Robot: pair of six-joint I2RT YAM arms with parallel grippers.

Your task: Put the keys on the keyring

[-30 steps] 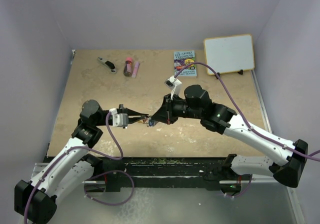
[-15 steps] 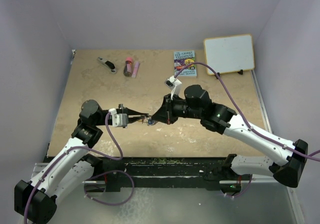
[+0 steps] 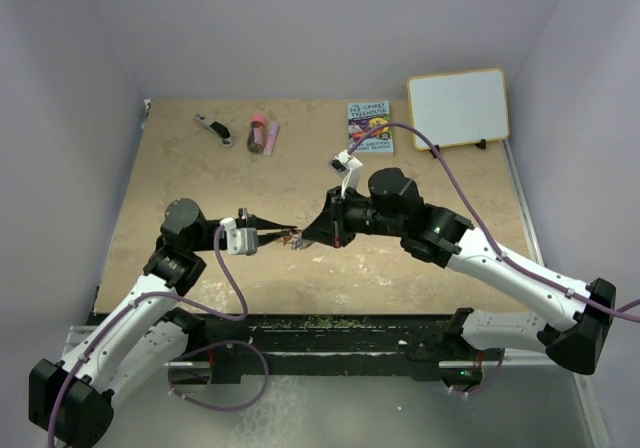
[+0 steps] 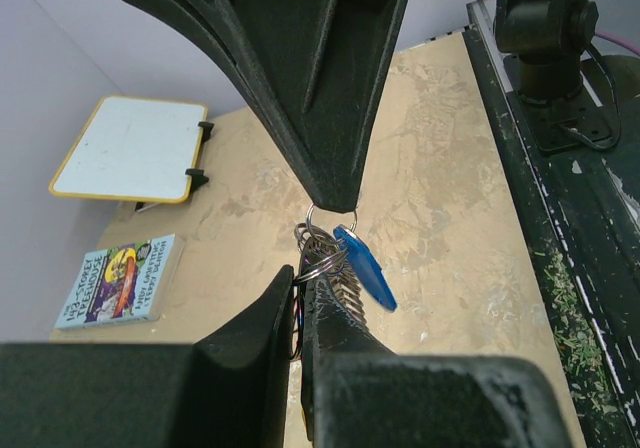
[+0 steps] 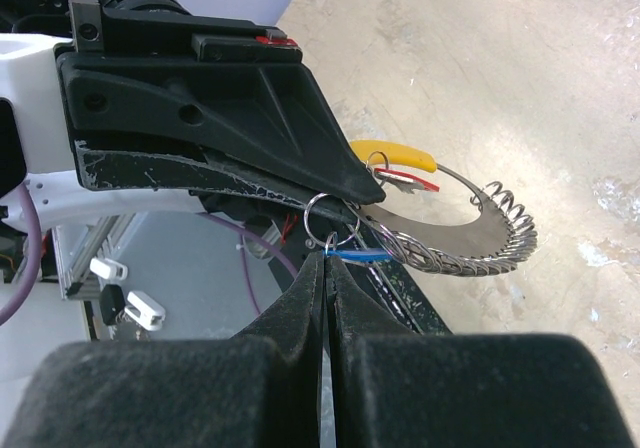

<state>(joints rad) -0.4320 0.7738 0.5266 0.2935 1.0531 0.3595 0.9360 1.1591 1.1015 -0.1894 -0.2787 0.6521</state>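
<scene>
Currently both arms meet over the surface [image 3: 200, 183], a little toward 7 o'clock from its middle in the top view. The left arm reaches toward 3 o'clock and the right toward 9. The left fingers [image 4: 262, 330] are pressed nearly together on the wire of the keyring [image 5: 470, 258], which is held clear of the surface. From the right wrist, its hoop fans out toward 3 o'clock, with the silvery coil low and the yellow part at about 1 o'clock. The red key [image 5: 408, 177] shows just under that yellow part, though I cannot tell whether it hangs on the hoop. The right fingers [image 5: 300, 313] are pressed together, pinching the blue key [image 4: 365, 268] by its small ring [image 4: 330, 214].

The coming move, I judge, turns on one relation. That small ring sits just beside the tips of the left fingers, at 12 o'clock from them in the left wrist view. The blue key's long axis runs from 11 down to 5 o'clock across the coil. Ring and wire overlap, and it is not clear whether one is already threaded through the other. The right arm carries the key, so it would feed it on, while the left steadies the hoop.
</scene>
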